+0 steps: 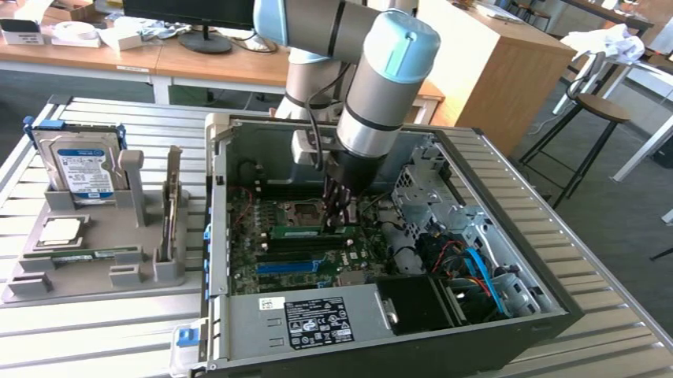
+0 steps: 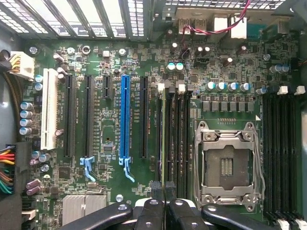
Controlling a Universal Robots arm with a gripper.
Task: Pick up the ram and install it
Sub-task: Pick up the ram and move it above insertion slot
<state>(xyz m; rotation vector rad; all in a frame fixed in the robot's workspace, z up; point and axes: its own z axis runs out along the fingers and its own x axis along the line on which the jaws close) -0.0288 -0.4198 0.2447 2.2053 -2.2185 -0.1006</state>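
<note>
On the slatted surface (image 1: 105, 339), inside the open computer case (image 1: 216, 205), the ram (image 1: 310, 231) is held clenched in the gripper's (image 1: 342, 218) fingers (image 2: 152, 213) over the memory slots (image 2: 178, 139) beside the processor socket (image 2: 228, 167), and could be bent or jammed if pressed down misaligned.

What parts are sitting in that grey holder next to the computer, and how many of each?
Hard drive: 1
Processor chip: 1
Green memory stick, lying flat: 1
Thin board standing on edge: 1
Total: 4
</note>
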